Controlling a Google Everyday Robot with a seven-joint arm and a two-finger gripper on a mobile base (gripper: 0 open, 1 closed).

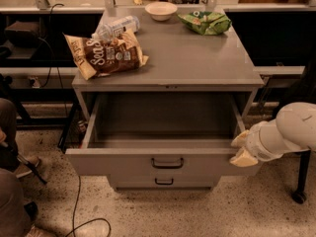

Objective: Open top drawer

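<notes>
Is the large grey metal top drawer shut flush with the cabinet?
No: the large grey metal top drawer stands pulled far out, its deep inside showing, the pincer at the image-right front corner.

A speckled floor (222, 211) lies under a grey metal cabinet (197, 58), and a black cable (75, 201) trails across it at the left. Dark shelving (276, 33) runs behind. A black wheeled leg (299, 194) stands at the right. The gripper (241, 149) sits beside the cabinet's right front.

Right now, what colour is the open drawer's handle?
Black handle, grey top drawer, camera view; gripper by its right corner.
</notes>
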